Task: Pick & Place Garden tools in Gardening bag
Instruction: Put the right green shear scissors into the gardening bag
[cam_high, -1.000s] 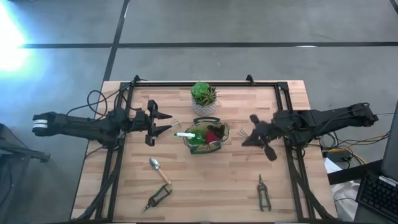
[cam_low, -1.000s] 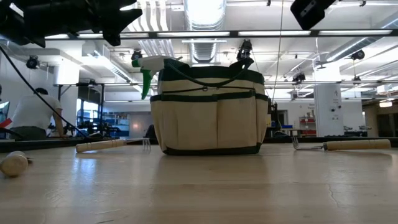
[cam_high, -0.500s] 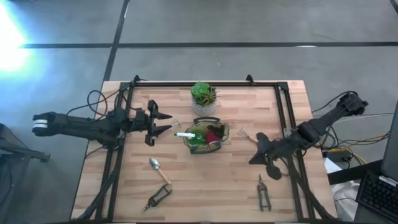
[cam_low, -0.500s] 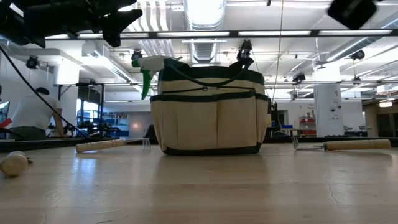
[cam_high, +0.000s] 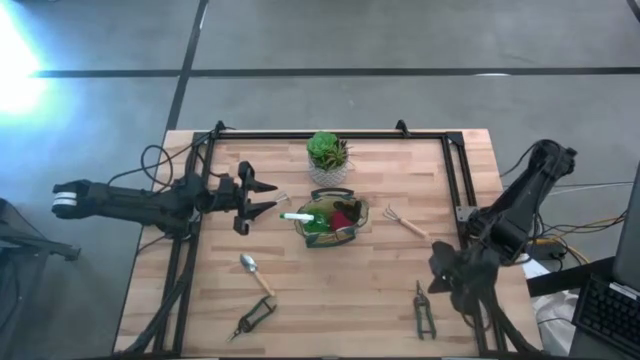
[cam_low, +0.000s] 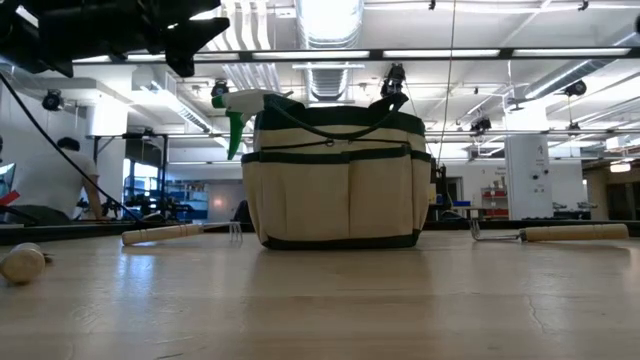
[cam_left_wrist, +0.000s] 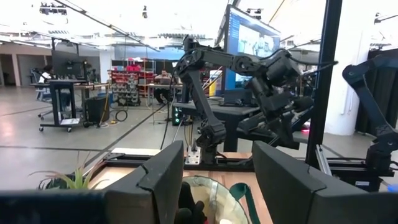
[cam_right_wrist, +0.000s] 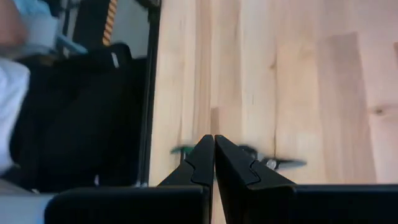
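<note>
at the table's right front, my right gripper (cam_high: 447, 272) hangs with jaws pressed together, empty, just beside the green-handled pruners (cam_high: 424, 309), which lie flat below its tips. risk as i judge it: going down closed would shove them aside. left gripper (cam_high: 262, 197) waits, jaws apart, near the bag (cam_high: 331, 221), mid-table, well apart from the pruners.

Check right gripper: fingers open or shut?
Shut. In its wrist view the right gripper has both fingers pressed together, nothing between them, above the table.
</note>
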